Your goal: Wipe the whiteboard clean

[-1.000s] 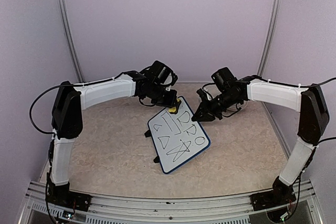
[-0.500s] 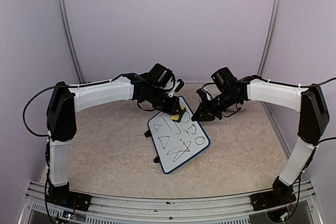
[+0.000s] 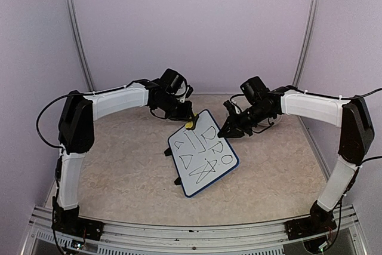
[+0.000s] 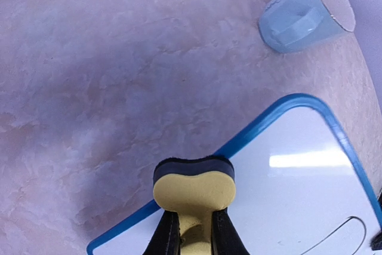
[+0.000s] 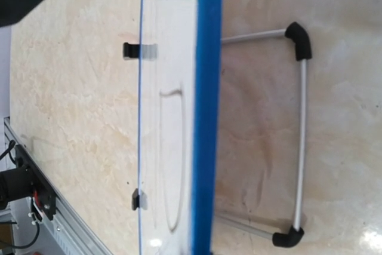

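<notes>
The whiteboard (image 3: 203, 153) sat mid-table, propped at a tilt on its wire stand (image 5: 301, 129), one corner pointing toward the arms' bases. Black scribbles (image 3: 206, 150) covered most of its face, and only the far corner looked bare. From this, the wiping was judged barely under way.

At that far corner was the eraser (image 4: 194, 192), its yellow back up and its dark pad facing the board, right at the blue rim (image 4: 280, 114). Whether the pad actually pressed on the surface could not be told. The left gripper (image 3: 186, 120) was clenched on the eraser's narrow waist.

The right gripper (image 3: 230, 129) was closed, its tip just beside the board's far right edge. Its wrist camera looked straight along that edge. Whether it pinched the rim or merely rested against it could not be made out.

A pale blue mug (image 4: 301, 10) stood upright on the table (image 3: 119, 165), beyond the board's corner and apart from it.

The step in hand appeared to be setting the pad down for a stroke. The next move would probably call for pressing the pad flat and sweeping it toward the near corner across the marks. The pressure would have to be light enough not to fold the stand or slide the board, with the right arm bracing it if it did touch.
</notes>
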You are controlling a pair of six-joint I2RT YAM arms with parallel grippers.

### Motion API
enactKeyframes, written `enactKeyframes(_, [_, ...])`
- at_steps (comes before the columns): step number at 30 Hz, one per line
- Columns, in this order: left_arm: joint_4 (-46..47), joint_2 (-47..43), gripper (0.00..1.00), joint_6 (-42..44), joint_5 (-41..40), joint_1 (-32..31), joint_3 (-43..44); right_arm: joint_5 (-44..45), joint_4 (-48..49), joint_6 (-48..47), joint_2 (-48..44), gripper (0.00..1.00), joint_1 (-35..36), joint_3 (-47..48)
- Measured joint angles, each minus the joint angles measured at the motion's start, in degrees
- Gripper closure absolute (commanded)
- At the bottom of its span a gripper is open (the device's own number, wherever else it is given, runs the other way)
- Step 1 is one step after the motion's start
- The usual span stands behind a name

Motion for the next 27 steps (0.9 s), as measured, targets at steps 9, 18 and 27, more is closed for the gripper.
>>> enactKeyframes(9, [4.11, -4.00, 1.00, -0.26, -1.44, 1.20, -9.01, -0.55, 0.26, 0.07, 0.00, 1.00, 0.00, 0.00])
enactKeyframes(18, [5.90, -8.52, 1.00, 3.61, -3.45, -6.36, -12.41, -0.74, 0.11, 0.17, 0.00, 1.00, 0.00, 0.00])
enactKeyframes(27, [10.75, -14.82, 1.00, 5.55, -0.98, -14.43, -19.85, -1.22, 0.48, 0.11, 0.00, 1.00, 0.00, -0.02])
